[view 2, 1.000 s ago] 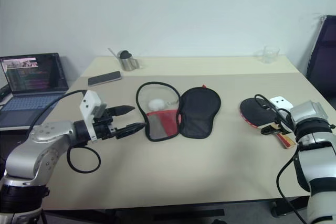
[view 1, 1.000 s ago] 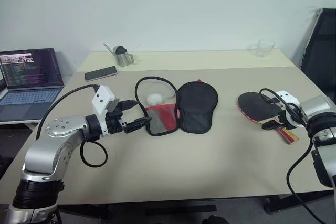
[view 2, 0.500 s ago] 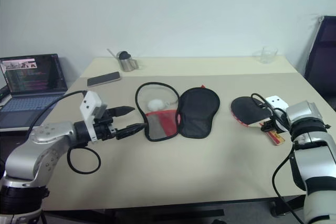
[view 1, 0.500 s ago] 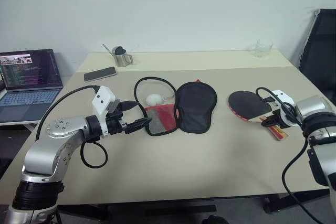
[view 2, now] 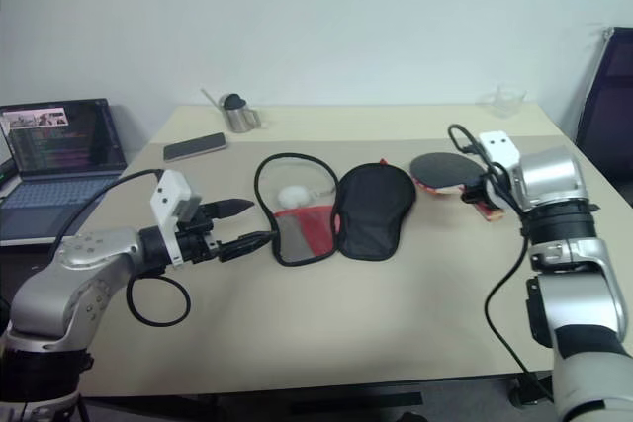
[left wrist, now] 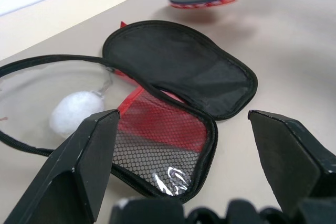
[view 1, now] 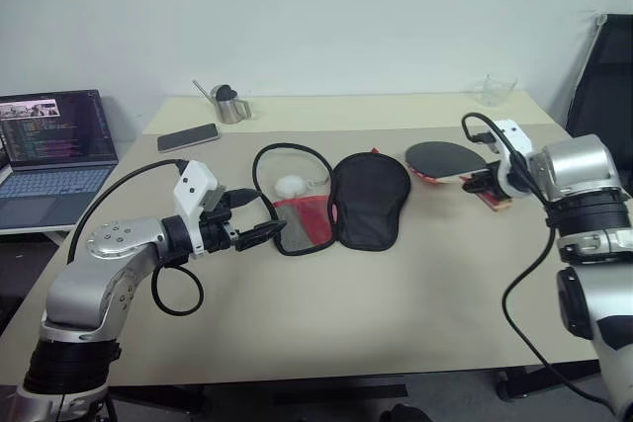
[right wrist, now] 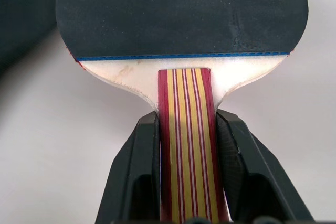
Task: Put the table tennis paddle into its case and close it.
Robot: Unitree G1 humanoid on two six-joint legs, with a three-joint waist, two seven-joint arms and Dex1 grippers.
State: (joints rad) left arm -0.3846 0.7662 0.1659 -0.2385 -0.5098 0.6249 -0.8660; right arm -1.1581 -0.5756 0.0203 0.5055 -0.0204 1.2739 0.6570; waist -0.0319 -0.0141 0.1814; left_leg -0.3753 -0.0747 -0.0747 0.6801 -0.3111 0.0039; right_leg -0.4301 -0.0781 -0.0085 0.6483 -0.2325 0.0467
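A: Where does the paddle [view 1: 442,159] stand in the job?

B: It is picked up but not yet packed. The right gripper [right wrist: 185,145] clamps the striped wooden handle from both sides, and the black face sticks out ahead of it. In the head views the paddle hangs clear above the table [view 1: 396,294], just to the right of the case [view 1: 334,201] and a little behind it.

A: And the case itself?

B: It lies unzipped and spread flat near the middle of the table. The black flap [left wrist: 178,66] is folded out to the right; the half with the red panel and mesh [left wrist: 157,145] lies to the left, with a white ball [left wrist: 73,111] on the clear part beside it. Nothing is inside the pocket as far as the views show.

A: What is the left gripper [view 1: 259,222] doing?

B: It hovers at the left edge of the case with its fingers spread wide, grasping nothing. It looks placed to steady the case.

A: So what is left?

B: Most of it, by the look of things: bring the paddle over the open half, slide it in, fold the flap across and run the zipper round.
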